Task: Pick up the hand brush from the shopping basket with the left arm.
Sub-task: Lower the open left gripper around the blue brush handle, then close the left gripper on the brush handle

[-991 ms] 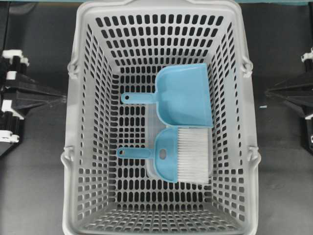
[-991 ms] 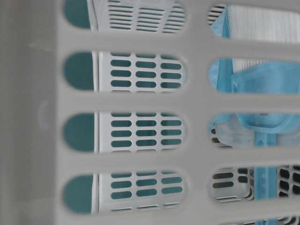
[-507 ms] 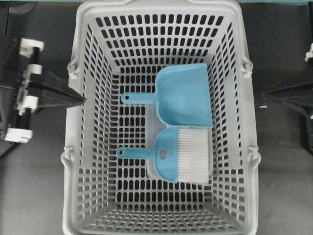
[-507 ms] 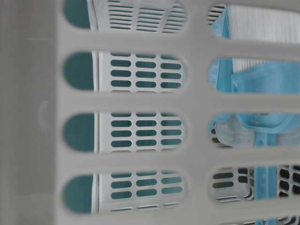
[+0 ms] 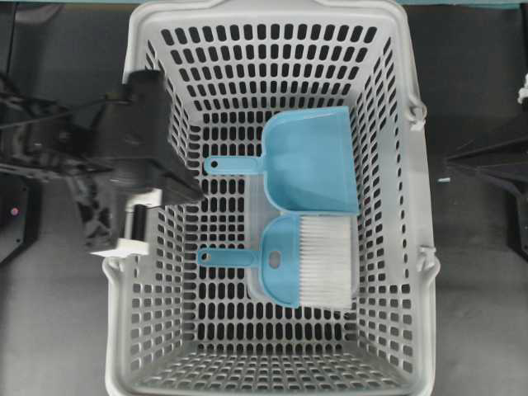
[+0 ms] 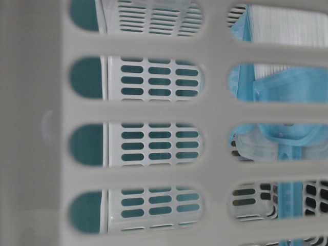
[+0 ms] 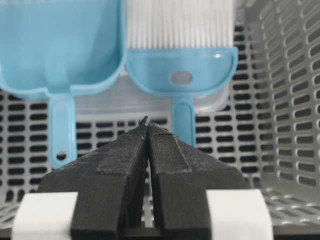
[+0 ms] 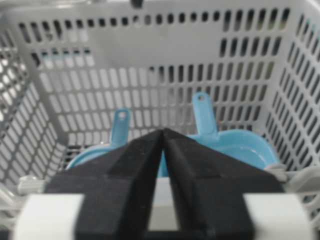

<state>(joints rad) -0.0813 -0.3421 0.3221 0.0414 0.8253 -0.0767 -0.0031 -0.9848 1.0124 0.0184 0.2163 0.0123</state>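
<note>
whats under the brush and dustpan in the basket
A clear flat plastic piece shows beneath the hand brush and dustpan, on the shopping basket floor. What it is, and its covered middle, cannot be told.

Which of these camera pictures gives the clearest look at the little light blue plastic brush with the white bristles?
The overhead view: the light blue plastic hand brush shows whole, handle to bristles. The left wrist view crops its bristles. The table-level view catches blurred pieces through the wall slots. The right wrist view mostly hides it behind the gripper.
</note>
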